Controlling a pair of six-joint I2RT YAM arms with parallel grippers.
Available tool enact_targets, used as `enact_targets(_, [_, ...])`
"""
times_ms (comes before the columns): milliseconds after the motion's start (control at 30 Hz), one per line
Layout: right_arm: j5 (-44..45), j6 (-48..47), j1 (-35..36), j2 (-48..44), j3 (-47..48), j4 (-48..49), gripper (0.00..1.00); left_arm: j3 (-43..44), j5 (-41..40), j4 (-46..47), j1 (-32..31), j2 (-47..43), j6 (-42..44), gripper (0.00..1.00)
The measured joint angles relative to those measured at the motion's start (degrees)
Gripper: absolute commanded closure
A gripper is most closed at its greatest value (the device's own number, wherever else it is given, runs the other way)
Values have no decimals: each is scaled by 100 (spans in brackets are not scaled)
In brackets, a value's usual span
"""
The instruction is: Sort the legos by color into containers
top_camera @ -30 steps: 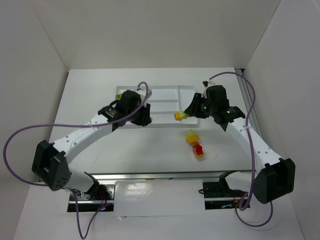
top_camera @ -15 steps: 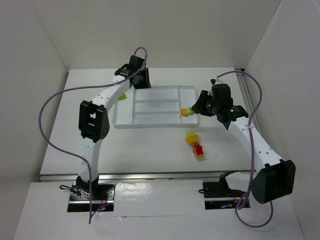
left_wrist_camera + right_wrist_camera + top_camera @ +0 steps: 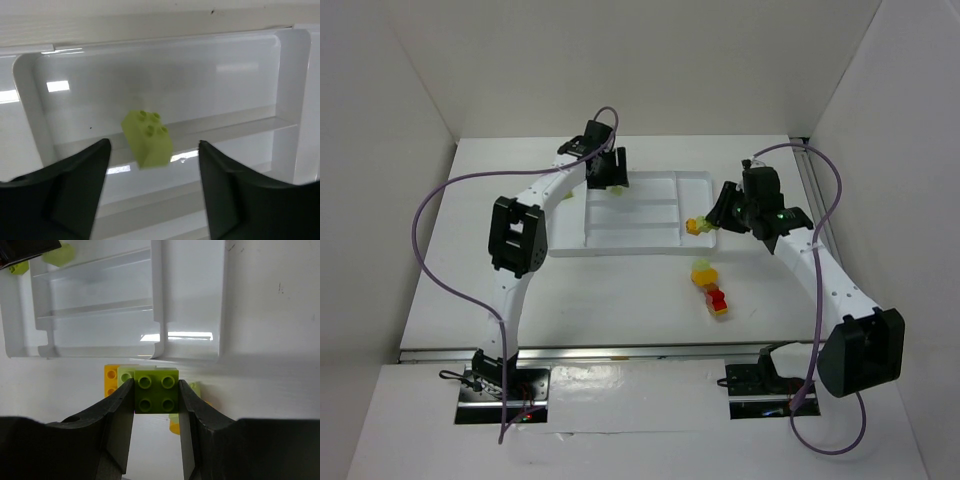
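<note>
My left gripper [image 3: 612,178] hangs over the far left end of the white tray [image 3: 650,236], and its jaws stand open [image 3: 154,172]. A lime green lego [image 3: 147,137] sits tilted between and beyond the fingers, touching neither, over a tray compartment [image 3: 225,75]. My right gripper [image 3: 710,220] is by the tray's front right corner, shut [image 3: 156,412] on a darker green four-stud lego [image 3: 156,391]. A yellow-orange lego [image 3: 110,380] and a pale green one [image 3: 125,374] show right behind it. The top view shows the held ones as a yellow and green lump [image 3: 695,226].
A yellow and green pair of legos [image 3: 703,271] and a red one [image 3: 718,299] lie on the table in front of the tray's right end. The right wrist view shows the tray's wide right section [image 3: 190,300] and the dropped lime lego [image 3: 59,254] far off.
The left arm swung from the tray's front left to its far left end, then opened and let go of the lime lego. The right gripper shifted slightly right, keeping its lego.
</note>
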Motion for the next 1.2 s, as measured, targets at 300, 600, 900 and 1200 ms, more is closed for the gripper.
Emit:
enact_targets(300, [-22,-7,0,2,2,2,78,-496,-267,304,-186,-431,293,5])
enact_targets(600, [-1189,-225,-214,50,13,22,78,-4448,1405,1963,-1366,-4218,1327,8])
enact_targets(900, [-2986,-337,-551,374,118,48,77,-4953,2153,2736,-1971,-4697,2461,2])
enact_targets(1200, [-3506,-376,-557,409,186,46,76,-5029,2105,2887,-2173,-4323,2632,6])
